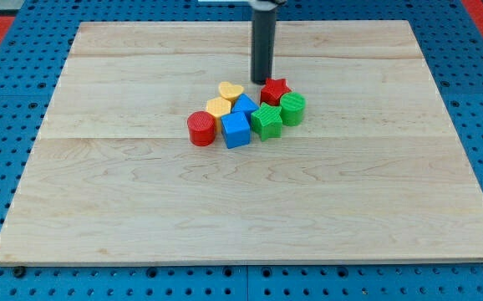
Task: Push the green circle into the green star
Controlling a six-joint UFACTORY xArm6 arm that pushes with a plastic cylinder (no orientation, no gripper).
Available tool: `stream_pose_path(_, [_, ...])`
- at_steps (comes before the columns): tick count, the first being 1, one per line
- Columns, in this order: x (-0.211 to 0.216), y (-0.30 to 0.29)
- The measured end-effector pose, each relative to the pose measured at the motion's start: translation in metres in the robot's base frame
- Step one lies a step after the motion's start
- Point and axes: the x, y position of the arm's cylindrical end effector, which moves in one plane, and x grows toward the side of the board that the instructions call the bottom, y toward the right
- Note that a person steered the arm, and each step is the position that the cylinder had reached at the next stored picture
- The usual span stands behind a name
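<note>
The green circle (pixel 292 109) is a short cylinder at the right end of a tight cluster of blocks near the board's middle. The green star (pixel 266 121) sits just to its lower left, touching or nearly touching it. My tip (pixel 262 79) is at the end of the dark rod, just above the cluster, to the upper left of the red star (pixel 274 90) and right of the yellow heart (pixel 231 90). It stands up and left of the green circle, with the red star between them.
A red cylinder (pixel 200 129) is at the cluster's left. A blue cube (pixel 236 130) and another blue block (pixel 245 105) lie in the middle. A second yellow block (pixel 219 107) sits below the heart. The wooden board (pixel 99 209) rests on a blue pegboard.
</note>
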Motion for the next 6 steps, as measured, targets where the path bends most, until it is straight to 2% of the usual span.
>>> stream_pose_path(1, [0.056, 0.024])
stream_pose_path(2, [0.057, 0.015])
stream_pose_path(3, [0.033, 0.047])
stream_pose_path(4, [0.084, 0.128])
stream_pose_path(5, [0.117, 0.125])
stream_pose_path(6, [0.120, 0.063])
